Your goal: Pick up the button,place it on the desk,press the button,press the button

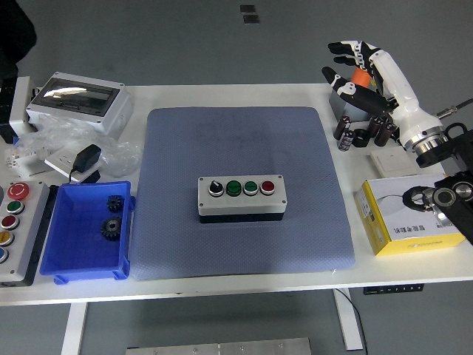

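A grey button box [241, 196] lies in the middle of the blue-grey mat [244, 148]. Its top carries a black selector knob, two green buttons and a red button [267, 187] in a row. My right hand [353, 68], white with black fingertips, hovers at the table's far right corner with fingers spread and nothing in them. It is above a grey block with an orange part [361, 78], well away from the button box. No left arm shows.
A blue bin [74, 255] with two black gears stands at the left, beside another button panel [15, 229]. A grey enclosure [77, 100] and bagged parts fill the far left. Dark cylinders [366, 129] and a yellow-white carton [410, 218] stand at the right. A dark figure shows top left.
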Motion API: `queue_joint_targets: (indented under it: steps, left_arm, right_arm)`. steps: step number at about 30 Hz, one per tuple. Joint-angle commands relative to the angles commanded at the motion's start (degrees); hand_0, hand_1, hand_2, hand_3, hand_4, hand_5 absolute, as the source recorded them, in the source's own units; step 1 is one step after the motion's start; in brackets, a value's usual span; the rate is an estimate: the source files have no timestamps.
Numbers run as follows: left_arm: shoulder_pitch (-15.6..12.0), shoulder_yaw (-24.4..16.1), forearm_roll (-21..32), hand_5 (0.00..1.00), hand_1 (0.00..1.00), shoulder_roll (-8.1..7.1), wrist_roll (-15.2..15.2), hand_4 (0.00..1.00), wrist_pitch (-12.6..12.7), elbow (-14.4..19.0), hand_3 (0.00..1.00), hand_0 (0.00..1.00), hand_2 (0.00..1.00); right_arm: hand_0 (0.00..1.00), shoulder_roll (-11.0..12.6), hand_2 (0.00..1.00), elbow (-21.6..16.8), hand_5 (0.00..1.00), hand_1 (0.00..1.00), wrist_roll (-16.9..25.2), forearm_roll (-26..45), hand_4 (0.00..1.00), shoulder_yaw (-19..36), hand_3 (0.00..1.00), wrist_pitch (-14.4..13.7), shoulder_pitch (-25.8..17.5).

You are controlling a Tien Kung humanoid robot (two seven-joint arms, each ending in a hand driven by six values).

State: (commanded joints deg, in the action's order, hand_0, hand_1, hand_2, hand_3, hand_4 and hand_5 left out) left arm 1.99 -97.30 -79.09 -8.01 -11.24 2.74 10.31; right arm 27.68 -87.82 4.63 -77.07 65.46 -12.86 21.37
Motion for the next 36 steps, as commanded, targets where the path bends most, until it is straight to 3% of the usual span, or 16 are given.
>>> queue_joint_targets:
  steps: [8, 9, 15, 20, 21, 25, 32, 33, 36]
  left_arm:
    - [-0.2, 0.2, 0.0, 0.214, 0.631, -0.14, 0.2, 0.66, -0.1, 0.0, 0.654, 0.63, 0.559]
    - [-0.2, 0.3, 0.0, 0.211, 0.631, -0.15, 0.2, 0.657, -0.1, 0.0, 0.653, 0.63, 0.559]
    - [-0.3, 1.0, 0.4, 0.211, 0.631, -0.09, 1.2, 0.655, -0.4, 0.0, 0.653, 0.63, 0.559]
    - [-0.3, 1.0, 0.1, 0.211, 0.631, 0.23, 1.4, 0.655, -0.6, 0.0, 0.653, 0.63, 0.559]
    - [-0.2, 0.9, 0.0, 0.212, 0.631, 0.27, 1.4, 0.655, -0.6, 0.0, 0.652, 0.63, 0.558]
    - [0.2, 0.9, -0.3, 0.212, 0.631, 0.25, 1.8, 0.655, -0.8, 0.0, 0.652, 0.63, 0.558]
    - [0.4, 1.8, 0.0, 0.212, 0.631, 0.26, 2.7, 0.653, -1.1, 0.0, 0.652, 0.63, 0.558]
    - [0.4, 1.9, 0.0, 0.211, 0.631, 0.3, 2.8, 0.654, -1.2, 0.0, 0.653, 0.63, 0.559]
    - [0.3, 2.2, 0.2, 0.211, 0.631, 0.4, 3.1, 0.654, -1.3, 0.0, 0.653, 0.63, 0.559]
  right_arm:
    - [0.757, -4.3, 0.756, 1.6, 0.165, 0.725, 2.0, 6.6, 0.418, 7.9, 0.707, -0.6, -5.5]
    - [0.721, -5.1, 0.724, 1.7, 0.258, 0.696, 2.2, 7.8, 0.507, 8.8, 0.694, -0.4, -6.3]
    - [0.689, -9.3, 0.701, 2.0, 0.27, 0.675, 2.5, 11.6, 0.517, 11.8, 0.689, 0.1, -11.2]
    - [0.689, -9.6, 0.701, 0.7, 0.27, 0.675, 2.4, 7.0, 0.517, 12.1, 0.689, -1.3, -13.2]
    - [0.6, -9.4, 0.643, 0.2, 0.22, 0.61, 2.4, 5.9, 0.513, 12.3, 0.674, -1.5, -13.4]
    - [0.6, -8.8, 0.643, -1.8, 0.22, 0.61, 2.9, 2.0, 0.513, 14.7, 0.674, -1.6, -14.9]
    - [0.59, -9.0, 0.635, -2.8, 0.217, 0.603, 4.4, 4.6, 0.547, 21.2, 0.668, 0.4, -16.7]
    - [0.604, -9.1, 0.642, -2.9, 0.29, 0.611, 4.5, 4.9, 0.613, 22.0, 0.664, 0.5, -16.9]
    - [0.604, -9.0, 0.642, -3.4, 0.29, 0.611, 4.7, 5.3, 0.613, 23.9, 0.664, 0.8, -17.3]
